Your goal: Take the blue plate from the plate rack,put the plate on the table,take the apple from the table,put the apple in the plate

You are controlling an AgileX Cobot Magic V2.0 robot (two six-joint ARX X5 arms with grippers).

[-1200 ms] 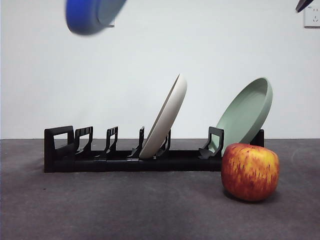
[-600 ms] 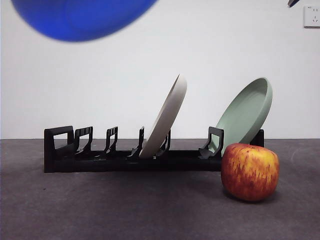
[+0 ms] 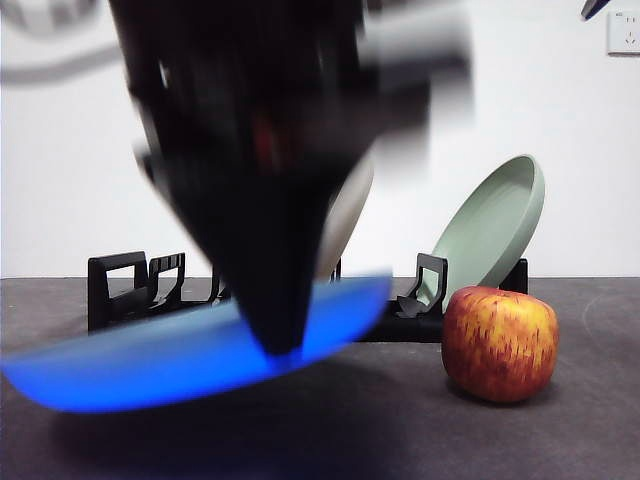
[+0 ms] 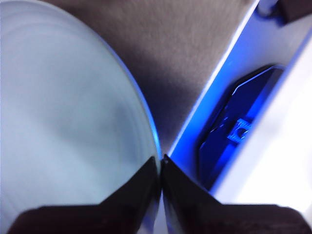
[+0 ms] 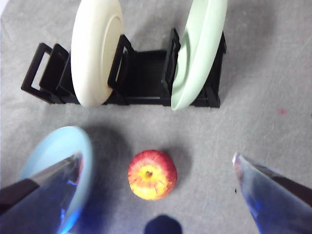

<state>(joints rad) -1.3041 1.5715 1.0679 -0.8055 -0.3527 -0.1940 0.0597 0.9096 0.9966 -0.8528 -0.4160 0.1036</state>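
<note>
Dark grey and faintly textured, the table [image 3: 600, 440] runs back to a plain white wall, where a socket plate [image 3: 624, 32] sits at the upper corner of the front view. Low over the table in front of the plate rack [image 3: 120, 300], the blue plate [image 3: 190, 355] hangs nearly flat and blurred, its shadow pooled beneath it, so contact with the surface cannot be judged. Above it the left gripper [image 4: 160, 163] comes down as a big dark smear, its two black jaws pressed together on the plate's rim, as the left wrist view shows with the pale inside of the plate [image 4: 63, 122] filling one side. That arm blocks much of the cream-white plate [image 3: 345, 215], which leans in a middle slot of the rack; the sage-green plate [image 3: 495, 235] leans at the rack's far end in full sight. Just in front of the green plate stands the apple [image 3: 500, 342], red streaked with yellow, upright on the table and near but apart from the blue plate. From the right wrist view, high above, the rack [image 5: 141, 78], both racked plates, the apple [image 5: 152, 174] and the blue plate [image 5: 61, 161] are all seen together, while the right gripper [image 5: 156, 168] hangs with its jaws spread wide, holding nothing. Part of the blue plate is cut off there by one jaw.
</note>
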